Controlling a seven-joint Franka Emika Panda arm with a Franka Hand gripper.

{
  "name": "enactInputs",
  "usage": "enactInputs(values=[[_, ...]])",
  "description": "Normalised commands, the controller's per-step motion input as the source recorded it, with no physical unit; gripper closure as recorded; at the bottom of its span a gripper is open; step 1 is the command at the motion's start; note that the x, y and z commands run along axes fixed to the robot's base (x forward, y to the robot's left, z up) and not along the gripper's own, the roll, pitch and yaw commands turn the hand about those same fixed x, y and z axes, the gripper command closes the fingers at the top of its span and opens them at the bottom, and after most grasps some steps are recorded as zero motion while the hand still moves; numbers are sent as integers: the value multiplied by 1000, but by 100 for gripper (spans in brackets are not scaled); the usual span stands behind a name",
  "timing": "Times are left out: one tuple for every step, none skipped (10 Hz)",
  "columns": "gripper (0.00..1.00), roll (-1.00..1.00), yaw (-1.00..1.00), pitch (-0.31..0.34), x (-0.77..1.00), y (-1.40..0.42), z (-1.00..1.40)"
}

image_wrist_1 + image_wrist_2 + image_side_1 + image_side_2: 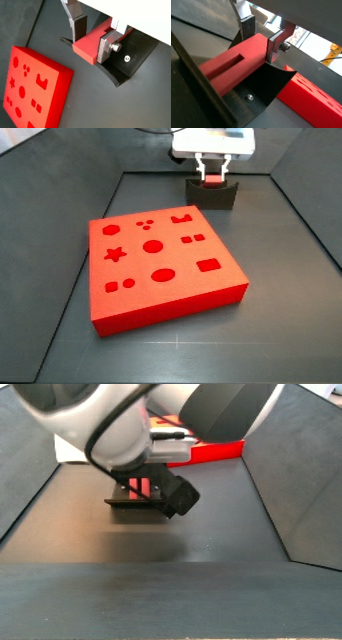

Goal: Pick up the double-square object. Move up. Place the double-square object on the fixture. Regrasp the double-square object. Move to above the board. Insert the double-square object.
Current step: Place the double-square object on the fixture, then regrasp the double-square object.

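My hand: my hand [92, 36] is right over the small dark grey, almost black fixture block [214, 194], at the far end of the dark floor in a side view [211, 168].
My fingers: the flat silver finger plates [276, 46] are pressed against both sides of the small flat red double-square piece [234, 59], pinching it.
The red piece: it is long and flat with a slot cut in its top. It sits between my fingers and down at the fixture's notch [268, 86]. I cannot tell if it is resting on the fixture or just above it.
The same piece up close: in a wrist view its red end [85, 46] shows beside the silver plate with a round screw.
The board: the big thick red square board with many shaped holes [160, 268] lies flat on the floor, near the fixture but not touching it.
Board in wrist view: its corner with star and circle holes [33, 90] shows off to the side of my hand.
Other side view: my hand [138, 484] hangs over the fixture [134, 506], with the board [214, 450] behind.
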Motion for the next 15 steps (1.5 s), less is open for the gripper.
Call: enactInputs(values=[[100,-129,-121,-48,94,121,-439],[100,-121,-98,-63,78,131,-416],[100,-120,-81,-63,79,130,-416],[100,-120,-50,-61,79,127,-416],[0,0,0,0,0,0,0],[0,-53,-59,50,0,0,1000],[0,-41,-51,54,-8,7,1000],[0,-14,-42,54,-18,9,1000],[0,22,-39,44,-23,0,1000],[0,39,-40,37,-34,1,1000],[0,47,-36,29,-38,3,832],[0,53,-34,26,-40,1,647],[0,57,-27,26,-32,2,405],[0,51,-23,29,-30,2,283],[0,1000,32,40,-103,-805,677]])
